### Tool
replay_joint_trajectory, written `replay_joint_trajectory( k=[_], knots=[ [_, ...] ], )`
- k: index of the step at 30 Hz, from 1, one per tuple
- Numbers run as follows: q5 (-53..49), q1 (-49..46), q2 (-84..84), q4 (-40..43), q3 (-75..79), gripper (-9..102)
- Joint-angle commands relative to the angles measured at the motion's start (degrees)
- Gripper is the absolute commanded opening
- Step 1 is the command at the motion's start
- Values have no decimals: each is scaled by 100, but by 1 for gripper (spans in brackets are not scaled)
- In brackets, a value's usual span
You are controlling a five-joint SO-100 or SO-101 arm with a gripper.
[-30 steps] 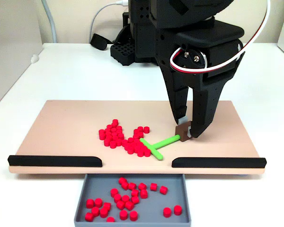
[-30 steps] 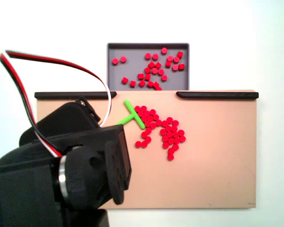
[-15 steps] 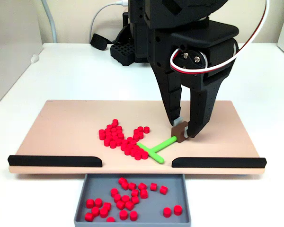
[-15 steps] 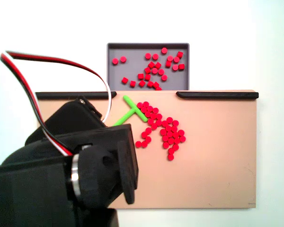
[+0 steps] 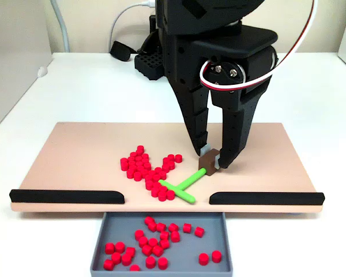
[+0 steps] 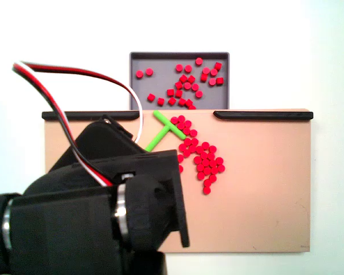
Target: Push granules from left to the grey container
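A white table (image 5: 92,92) is carrying a beige board (image 5: 75,156), which is lying flat with two black strips (image 5: 66,196) along its 6 o'clock edge in a fixed view. The black arm (image 5: 213,52) is reaching down over the board, its gripper (image 5: 210,161) pinching a small brown block (image 5: 208,162) at the end of a green T-shaped stick (image 5: 181,186). The grey container (image 5: 230,254) is sitting just past the gap between the strips, at 6 o'clock of the board, holding many scattered granules. On the board, the granules (image 5: 147,170) are clustering at 9 o'clock of the stick's crossbar, the nearest ones touching it.
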State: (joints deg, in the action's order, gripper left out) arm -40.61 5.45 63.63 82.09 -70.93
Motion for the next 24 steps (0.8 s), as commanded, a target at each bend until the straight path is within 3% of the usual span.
replay_joint_trajectory(
  k=[1,24],
  knots=[
    [-185,-105,114,-26,18,0],
    [-1863,-237,1011,53,0,0]
  ],
)
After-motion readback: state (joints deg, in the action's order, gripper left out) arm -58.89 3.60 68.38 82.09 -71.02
